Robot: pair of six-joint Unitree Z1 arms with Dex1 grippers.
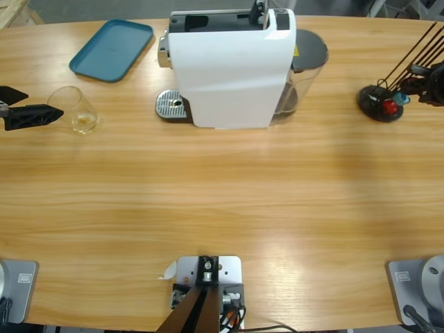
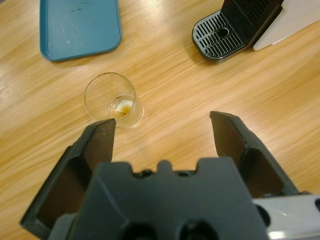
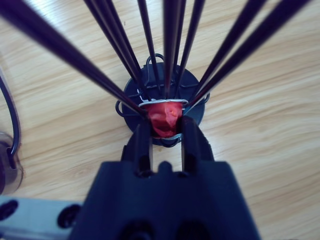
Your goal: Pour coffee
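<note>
The coffee is a thin amber-brown film at the bottom of a small clear glass tumbler, which stands upright on the wooden table. In the high view the tumbler sits near the table's 9 o'clock edge, with the teal tray towards 12 o'clock from it and the white coffee machine towards 3 o'clock.

The left gripper has its jaws spread wide and holds nothing. In the left wrist view one jaw tip lies just beside the glass; contact cannot be confirmed. In the high view only the gripper's black jaws show, the arm being cut off by the edge.

The right gripper is clamped on a red capsule among the rods of the black capsule stand. The stand's rods cross the right wrist view and hide much of the base. In the high view this gripper is largely cut off at the 3 o'clock edge.

The machine's drip grate is bare.
</note>
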